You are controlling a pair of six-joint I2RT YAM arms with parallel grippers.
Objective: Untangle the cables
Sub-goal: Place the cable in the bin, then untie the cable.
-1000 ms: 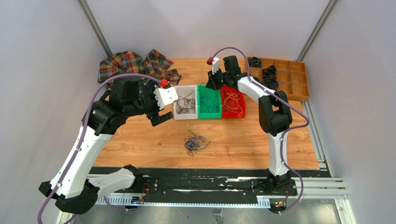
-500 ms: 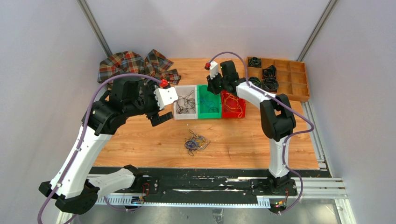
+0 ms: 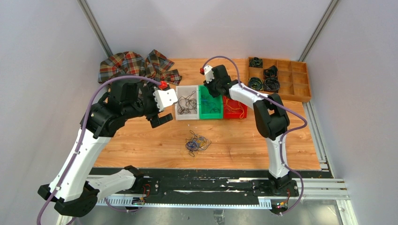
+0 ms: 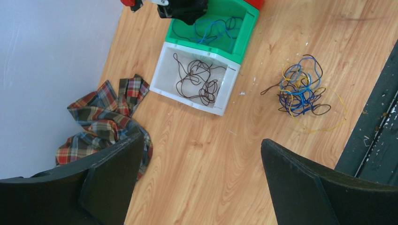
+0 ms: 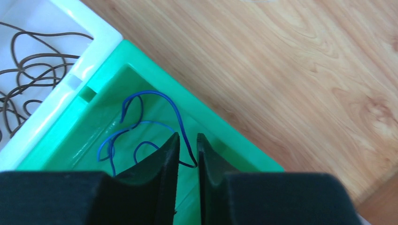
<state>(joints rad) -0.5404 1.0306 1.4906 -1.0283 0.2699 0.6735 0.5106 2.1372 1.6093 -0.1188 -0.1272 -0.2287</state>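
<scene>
Your right gripper [image 5: 187, 137] hangs over the green bin [image 5: 220, 124] with its jaws a narrow slit apart, wider than the wire they frame. One end of a blue wire [image 5: 155, 96] runs into that slit, and the rest loops away from the fingertips across the bin floor towards the white bin [image 5: 101, 35]. Nothing looks clamped, so I judge that this strand is as good as delivered.

Your left gripper [image 4: 202, 139] has its jaws spread wide with nothing between them. It hovers above the bare table [image 3: 244, 140] just on the near, left side of the white bin.

The next move turns on the unsorted bundle [image 3: 196, 143] of blue, yellow and dark cables. It lies on the table in front of the bins, towards the arm bases and well apart from both tools. From the right gripper it sits back towards you and slightly left. From the left gripper it sits towards you and to the right, at a longer reach, so the right arm is the nearer one. The knot is roundish, with no clear long axis. A dark strand pokes out on the bin side and a thin yellow loop spreads on the near side, so either would give you a loose end to go for.
</scene>
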